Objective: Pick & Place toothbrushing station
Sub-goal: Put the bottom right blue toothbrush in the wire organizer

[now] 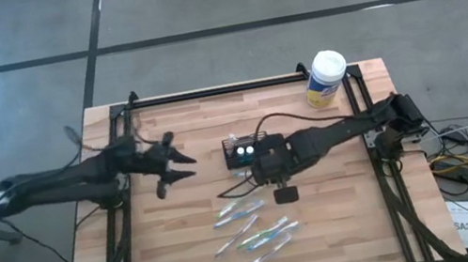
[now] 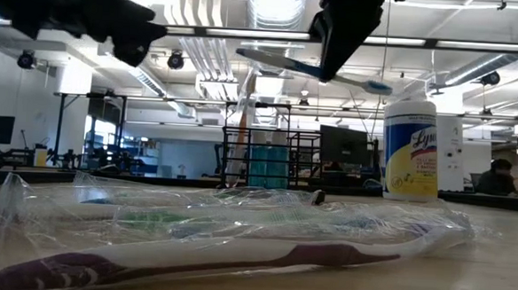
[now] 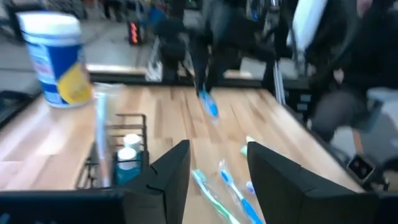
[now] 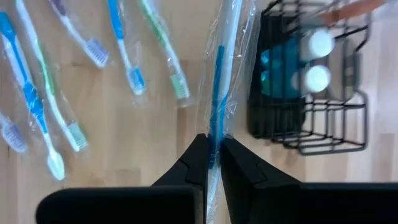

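The black mesh caddy (image 1: 242,151) stands on the table's middle, with two white-capped teal bottles in it; it also shows in the right wrist view (image 4: 305,106) and the left wrist view (image 3: 118,155). My right gripper (image 4: 214,152) is just near-side of the caddy (image 1: 259,176), shut on a blue toothbrush in a clear wrapper (image 4: 217,74), held above the table (image 2: 316,70). My left gripper (image 1: 178,164) is open and empty left of the caddy, above the table (image 3: 217,162). My right gripper pinches the wrapped blue toothbrush's handle (image 4: 215,134) between its two fingers, through the clear wrapper. The fingers come from above, pointing down, and lie across the brush. The brush is lifted clear of the table, nearly level with a slight tilt (image 2: 369,81).
Several wrapped toothbrushes (image 1: 255,227) lie on the near half of the table, close to the low camera (image 2: 236,241). A white-lidded, yellow-labelled canister (image 1: 327,77) stands at the far right. A black frame rail (image 1: 217,89) runs along the table's far edge.
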Controlling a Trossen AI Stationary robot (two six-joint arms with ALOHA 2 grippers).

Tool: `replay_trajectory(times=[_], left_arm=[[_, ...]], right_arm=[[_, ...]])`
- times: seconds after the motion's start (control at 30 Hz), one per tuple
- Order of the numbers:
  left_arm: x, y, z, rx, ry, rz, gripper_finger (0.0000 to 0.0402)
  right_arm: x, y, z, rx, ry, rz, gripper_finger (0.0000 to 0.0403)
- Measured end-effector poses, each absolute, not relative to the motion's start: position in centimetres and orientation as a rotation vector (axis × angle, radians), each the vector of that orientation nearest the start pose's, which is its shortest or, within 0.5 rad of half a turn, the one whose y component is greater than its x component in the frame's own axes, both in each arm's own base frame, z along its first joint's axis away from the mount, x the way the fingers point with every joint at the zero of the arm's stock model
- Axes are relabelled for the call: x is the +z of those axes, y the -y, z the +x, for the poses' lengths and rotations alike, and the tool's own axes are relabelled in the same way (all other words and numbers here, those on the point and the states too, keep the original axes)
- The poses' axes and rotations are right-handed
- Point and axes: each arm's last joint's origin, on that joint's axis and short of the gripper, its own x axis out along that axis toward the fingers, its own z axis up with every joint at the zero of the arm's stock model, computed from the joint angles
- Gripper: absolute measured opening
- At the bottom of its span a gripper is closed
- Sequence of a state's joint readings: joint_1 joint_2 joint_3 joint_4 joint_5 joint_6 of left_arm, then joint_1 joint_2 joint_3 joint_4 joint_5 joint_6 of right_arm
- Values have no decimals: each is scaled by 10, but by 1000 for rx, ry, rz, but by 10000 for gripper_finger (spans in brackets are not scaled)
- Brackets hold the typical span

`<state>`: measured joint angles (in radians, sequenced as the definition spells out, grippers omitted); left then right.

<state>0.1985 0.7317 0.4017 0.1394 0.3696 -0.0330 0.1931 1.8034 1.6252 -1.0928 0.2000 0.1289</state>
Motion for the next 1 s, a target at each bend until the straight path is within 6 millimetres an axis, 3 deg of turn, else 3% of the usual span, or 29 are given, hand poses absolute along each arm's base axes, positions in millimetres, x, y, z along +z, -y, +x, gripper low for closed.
replay_trajectory(times=[0.37, 0.47, 1.0], left_arm=[[265, -19, 230, -239, -218, -22, 165], [271, -19, 240, -250, -199, -4, 165], [266, -11, 269, -309, -258, 16, 165]], right_arm=[[304, -63, 361, -78, -1169, -134, 18], [304, -63, 361, -80, -1168, -136, 18], [305, -61, 361, -109, -1158, -170, 18]])
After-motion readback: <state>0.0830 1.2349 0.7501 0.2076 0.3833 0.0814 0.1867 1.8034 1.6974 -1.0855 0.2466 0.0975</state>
